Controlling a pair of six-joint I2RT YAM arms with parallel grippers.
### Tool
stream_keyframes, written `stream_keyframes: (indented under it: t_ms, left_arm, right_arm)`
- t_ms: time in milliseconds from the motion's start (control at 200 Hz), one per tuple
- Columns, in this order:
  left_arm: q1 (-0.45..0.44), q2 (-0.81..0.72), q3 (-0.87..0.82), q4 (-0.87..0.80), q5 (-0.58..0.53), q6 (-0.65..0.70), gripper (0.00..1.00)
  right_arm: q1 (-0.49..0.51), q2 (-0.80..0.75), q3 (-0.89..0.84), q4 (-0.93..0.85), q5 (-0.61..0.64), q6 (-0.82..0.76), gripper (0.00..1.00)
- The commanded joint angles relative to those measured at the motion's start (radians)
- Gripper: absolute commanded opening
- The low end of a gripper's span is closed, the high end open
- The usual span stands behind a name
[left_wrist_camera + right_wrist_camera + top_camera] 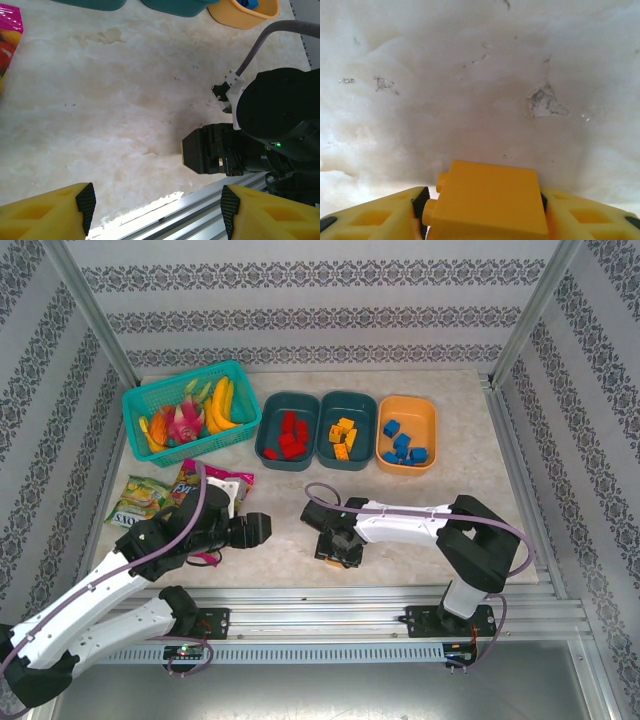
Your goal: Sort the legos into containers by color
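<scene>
Three containers stand in a row at the back: a dark teal tub (287, 430) with red legos (291, 434), a dark teal tub (346, 430) with orange-yellow legos (343, 433), and an orange tub (406, 434) with blue legos (403, 445). My right gripper (335, 552) is low over the table's near middle. In the right wrist view it (482, 202) is shut on a yellow lego (490, 197), whose studs point left. My left gripper (255, 528) hovers just to the left, open, and nothing lies between its pads (86, 202).
A turquoise mesh basket (140, 400) of toy fruit stands at the back left. Snack bags (145, 498) lie on the left, close to the left arm. The aluminium rail (330, 595) runs along the near edge. In the left wrist view the right arm's black gripper body (205, 150) is close by.
</scene>
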Motion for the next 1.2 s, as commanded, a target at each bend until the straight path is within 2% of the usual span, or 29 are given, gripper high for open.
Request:
stream_keyframes:
  t_ms: [0, 85, 140, 270, 380, 500, 679, 869, 1199]
  left_arm:
    - [-0.013, -0.018, -0.006, -0.037, 0.007, -0.022, 0.69]
    - [-0.012, -0.022, -0.001, -0.022, 0.007, -0.042, 0.69]
    - [-0.012, -0.02, 0.006, -0.002, 0.001, -0.071, 0.69]
    - [-0.01, 0.008, 0.072, 0.045, -0.07, -0.143, 0.76]
    - [0.008, 0.083, 0.164, 0.092, -0.102, -0.138, 0.8]
    - [0.075, 0.193, 0.251, 0.154, -0.05, -0.122, 0.81]
    - [0.196, 0.337, 0.342, 0.241, 0.041, -0.11, 0.82]
    - [0.314, 0.423, 0.385, 0.336, 0.105, -0.111, 0.86]
    - [0.383, 0.534, 0.419, 0.399, 0.152, -0.097, 0.93]
  right_arm:
    - [0.018, -0.013, 0.045, -0.048, 0.067, 0.004, 0.47]
    - [0.02, -0.044, 0.086, -0.088, 0.105, -0.027, 0.4]
    - [0.015, -0.068, 0.122, -0.127, 0.136, -0.057, 0.38]
    - [-0.031, -0.115, 0.258, -0.231, 0.213, -0.173, 0.37]
    - [-0.115, -0.136, 0.353, -0.251, 0.243, -0.285, 0.36]
    - [-0.251, -0.112, 0.431, -0.203, 0.198, -0.381, 0.35]
    - [-0.405, 0.044, 0.61, -0.147, 0.146, -0.508, 0.34]
    - [-0.507, 0.252, 0.825, -0.128, 0.113, -0.594, 0.33]
    - [-0.626, 0.594, 1.198, -0.147, 0.038, -0.67, 0.33]
